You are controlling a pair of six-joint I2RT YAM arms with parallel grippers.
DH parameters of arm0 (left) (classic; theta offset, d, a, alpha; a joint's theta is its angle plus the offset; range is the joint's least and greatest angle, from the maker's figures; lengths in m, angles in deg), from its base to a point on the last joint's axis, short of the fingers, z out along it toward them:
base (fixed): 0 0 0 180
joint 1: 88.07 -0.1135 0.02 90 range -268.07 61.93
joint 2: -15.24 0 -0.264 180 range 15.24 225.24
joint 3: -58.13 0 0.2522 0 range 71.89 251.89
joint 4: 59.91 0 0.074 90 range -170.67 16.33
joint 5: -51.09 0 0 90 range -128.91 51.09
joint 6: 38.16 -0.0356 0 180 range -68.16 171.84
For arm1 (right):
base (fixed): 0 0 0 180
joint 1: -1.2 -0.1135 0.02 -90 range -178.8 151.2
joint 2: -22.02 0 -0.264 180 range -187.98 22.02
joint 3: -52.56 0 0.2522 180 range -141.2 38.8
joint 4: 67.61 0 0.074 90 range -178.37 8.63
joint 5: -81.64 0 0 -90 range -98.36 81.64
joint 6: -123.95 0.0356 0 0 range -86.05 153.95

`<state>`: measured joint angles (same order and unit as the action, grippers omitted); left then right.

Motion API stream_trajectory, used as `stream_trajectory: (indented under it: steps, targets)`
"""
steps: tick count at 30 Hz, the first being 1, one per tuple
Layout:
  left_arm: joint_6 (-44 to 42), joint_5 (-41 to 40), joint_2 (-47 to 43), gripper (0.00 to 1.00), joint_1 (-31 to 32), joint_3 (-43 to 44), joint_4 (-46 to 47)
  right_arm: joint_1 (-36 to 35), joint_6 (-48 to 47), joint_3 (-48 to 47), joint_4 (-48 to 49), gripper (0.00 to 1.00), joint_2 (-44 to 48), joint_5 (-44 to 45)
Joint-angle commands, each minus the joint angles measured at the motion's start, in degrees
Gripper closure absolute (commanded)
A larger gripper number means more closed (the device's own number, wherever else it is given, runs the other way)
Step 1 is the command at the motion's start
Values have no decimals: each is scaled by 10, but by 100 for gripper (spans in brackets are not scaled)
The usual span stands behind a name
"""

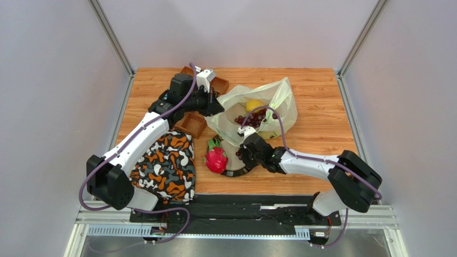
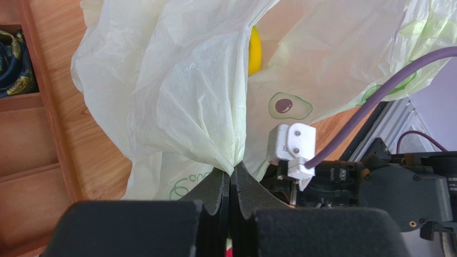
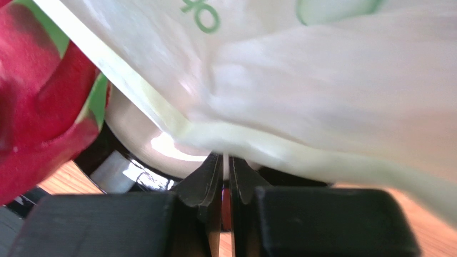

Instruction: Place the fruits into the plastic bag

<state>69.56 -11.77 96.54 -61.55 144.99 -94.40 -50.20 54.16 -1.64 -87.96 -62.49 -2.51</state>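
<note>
1. The left pincer [image 2: 230, 175] was pressed together, pinching a gathered fold of the plastic bag [image 2: 177, 80] between its tips.
2. The film fanned out from that pinch point, and the left pincer held the bag at its far-left edge.
3. The right pincer [image 3: 225, 170] was closed to a thin slit near the pale rim strip of the bag, not holding it, at the bag's near edge.
4. The bag lay at the middle of the worktop [image 1: 322, 107], with its mouth held by the left pincer only.
5. Inside the bag, a round yellow fruit [image 1: 254, 105] lay towards the far side.
6. The grape bunch [image 1: 252, 119] lay just near of the yellow fruit, also inside the bag.
7. The dragon fruit [image 1: 216, 159] lay outside the bag, just left of the right pincer, against a dark-rimmed dish [image 1: 236, 171].
8. The near edge of the bag overlapped that dish.
9. A wooden tray [image 1: 192, 124] stood left of the bag, below the left arm.
10. A patterned cloth [image 1: 163, 166] lay at the near-left of the worktop, left of the dragon fruit.
</note>
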Motion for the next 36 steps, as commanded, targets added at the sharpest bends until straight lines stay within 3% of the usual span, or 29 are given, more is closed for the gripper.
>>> stream_trajectory:
  steps: [1,10,18,23,36]
  targets:
    - [7,9,-18,100,-2,2,17,2,-25,12,2,91,60,36]
    - [8,10,-22,100,-2,1,18,3,-43,-4,-39,92,109,61]
    - [7,8,-25,100,-2,-1,16,6,-47,-60,-58,63,28,87]
    - [5,6,-27,100,-2,-1,15,20,-38,-80,-47,54,0,80]
    - [6,9,-21,100,-2,0,17,56,-11,-82,2,54,-29,-22]
